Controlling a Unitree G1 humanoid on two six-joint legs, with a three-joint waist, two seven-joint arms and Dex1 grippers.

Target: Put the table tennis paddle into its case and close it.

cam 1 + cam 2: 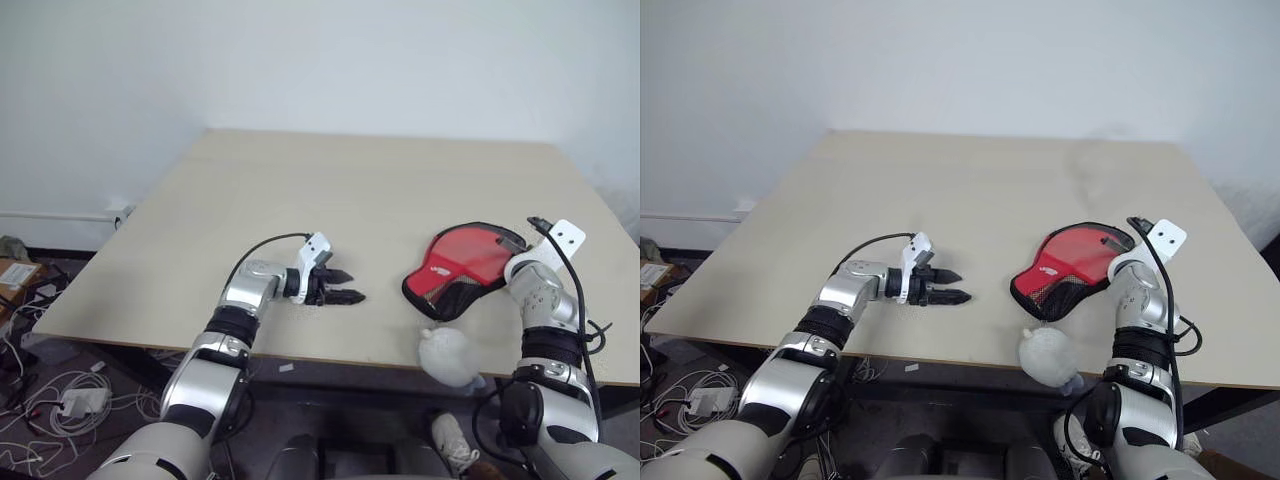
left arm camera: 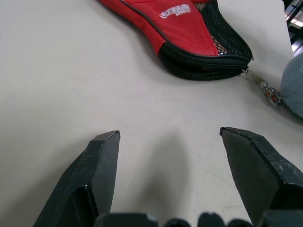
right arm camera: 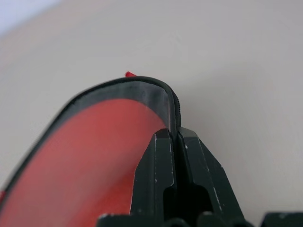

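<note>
The case (image 1: 458, 270), soft, light fabric lying on the surface (image 1: 380, 190), is pinched at its stiffer zipper rim by the clenched right tool (image 3: 176, 135); the left tool (image 1: 340, 285) hangs released nearby.

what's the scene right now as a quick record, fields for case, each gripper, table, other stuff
case: red-and-black case lying on the table near its front right edge
right gripper: right gripper shut on the case's black rim
left gripper: left gripper open, holding nothing, left of the case
other: whitish lump hangs at the table's front edge
</note>
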